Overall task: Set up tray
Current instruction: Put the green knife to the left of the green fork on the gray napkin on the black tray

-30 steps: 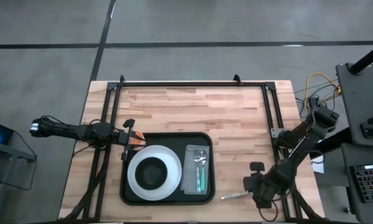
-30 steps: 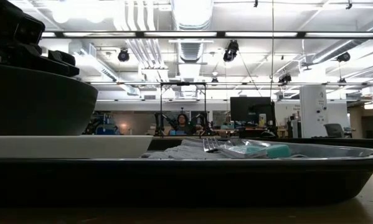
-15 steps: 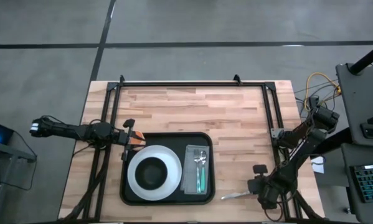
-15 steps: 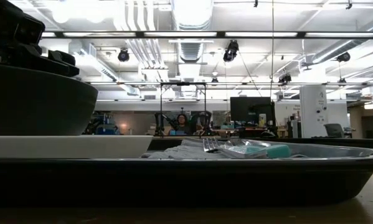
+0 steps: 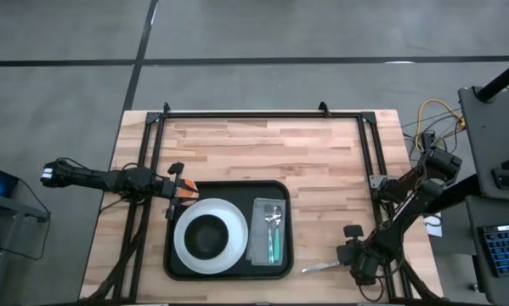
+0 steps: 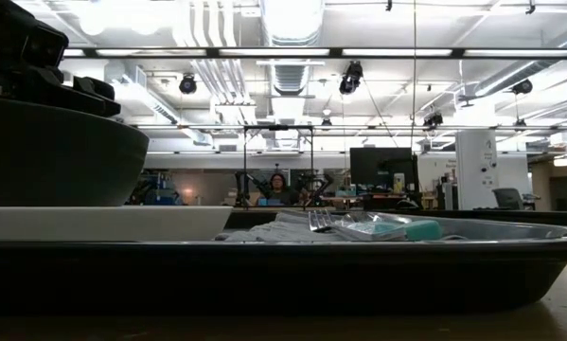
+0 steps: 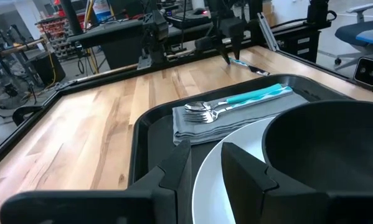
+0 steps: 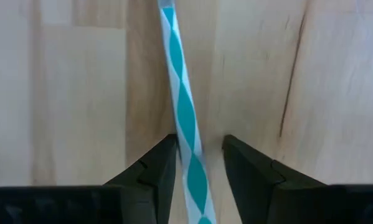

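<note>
The black tray (image 5: 229, 191) lies near the table's front edge. It holds a white plate (image 5: 230, 223) with a black bowl (image 5: 207, 236) on it, and a grey napkin (image 5: 259, 229) with a fork and a spoon (image 7: 202, 111). A knife (image 5: 318, 268) with a teal-and-white striped handle (image 8: 181, 93) lies flat on the wood, right of the tray. My right gripper (image 5: 356, 262) points down over the handle, open, one finger on each side (image 8: 198, 155). My left gripper (image 7: 205, 165) waits open, level, over the tray's far left corner.
A black metal frame (image 5: 262, 115) runs along the table's far edge and down both sides. Bare wood (image 5: 262, 149) lies beyond the tray. In the low view the tray's wall (image 6: 264, 279) fills the foreground, with the room behind it.
My right gripper has sunk toward the knife's handle and drifted slightly toward the table's right edge. The knife, the tray and my left gripper have kept still.
</note>
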Tool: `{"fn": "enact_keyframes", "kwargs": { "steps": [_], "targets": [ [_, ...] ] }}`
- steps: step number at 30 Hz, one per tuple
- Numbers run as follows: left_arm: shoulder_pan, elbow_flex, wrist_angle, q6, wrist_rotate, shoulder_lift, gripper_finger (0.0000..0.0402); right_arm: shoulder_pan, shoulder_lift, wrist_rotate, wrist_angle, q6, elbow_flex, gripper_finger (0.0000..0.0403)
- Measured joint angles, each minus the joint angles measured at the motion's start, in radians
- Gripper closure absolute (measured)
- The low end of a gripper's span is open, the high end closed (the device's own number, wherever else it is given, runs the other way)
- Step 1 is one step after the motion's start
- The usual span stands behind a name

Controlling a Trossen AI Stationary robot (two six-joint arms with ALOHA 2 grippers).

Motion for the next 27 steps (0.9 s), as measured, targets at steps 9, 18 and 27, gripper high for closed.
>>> {"fn": "enact_keyframes", "kwargs": {
  "steps": [9,18,27],
  "targets": [
    [0.0,0.0,0.0,0.0,0.0,0.0,0.033,0.0,0.054,-0.02,0.02,-0.004,0.0,0.0295],
    [0.0,0.0,0.0,0.0,0.0,0.0,0.0331,-0.001,0.029,-0.046,0.039,-0.011,-0.003,0.0359],
    [0.0,0.0,0.0,0.0,0.0,0.0,0.033,-0.009,0.029,-0.051,0.037,0.052,-0.004,0.038]
  ]
}}
